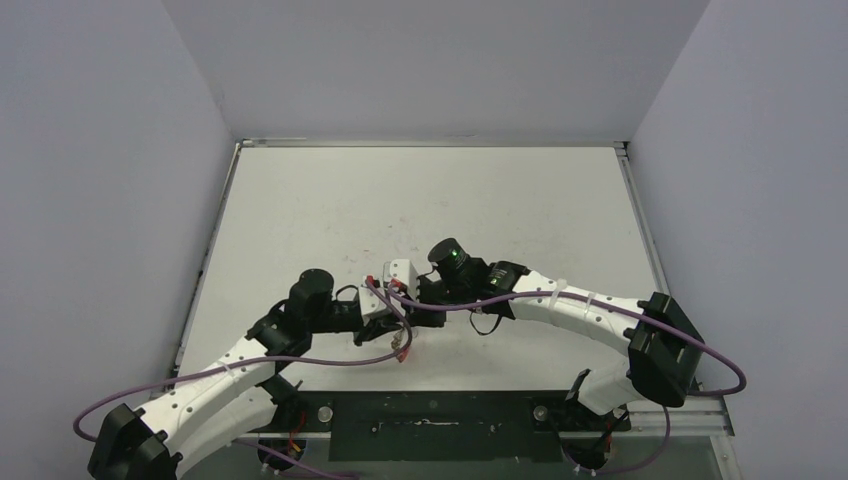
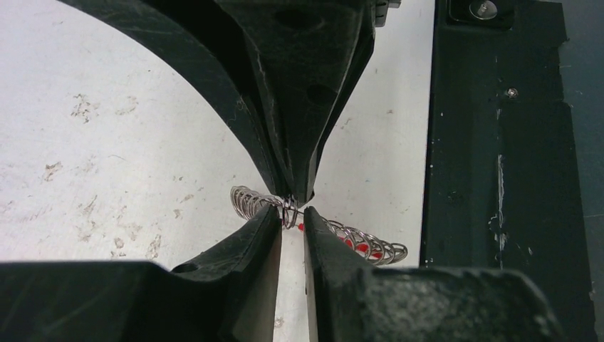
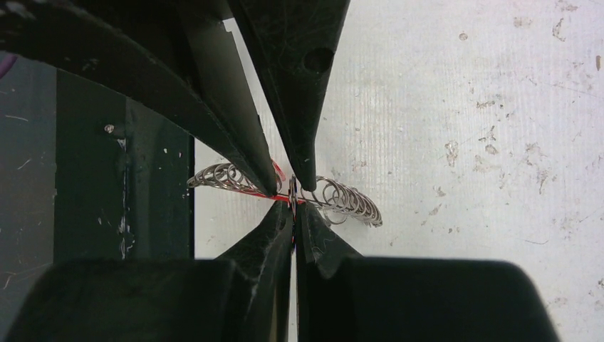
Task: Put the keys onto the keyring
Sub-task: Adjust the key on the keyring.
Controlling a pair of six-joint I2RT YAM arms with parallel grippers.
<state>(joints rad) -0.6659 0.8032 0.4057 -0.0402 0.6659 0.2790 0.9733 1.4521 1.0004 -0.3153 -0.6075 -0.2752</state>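
The right pincer clamps the keyring to steady it; the left pincer, jaws narrowly apart, straddles it just opposite, seemingly to grip

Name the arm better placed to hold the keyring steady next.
Right. The right gripper is shut on the keyring, so it can likely just hold on. The left gripper only straddles it, jaws apart, apparently gripping nothing.
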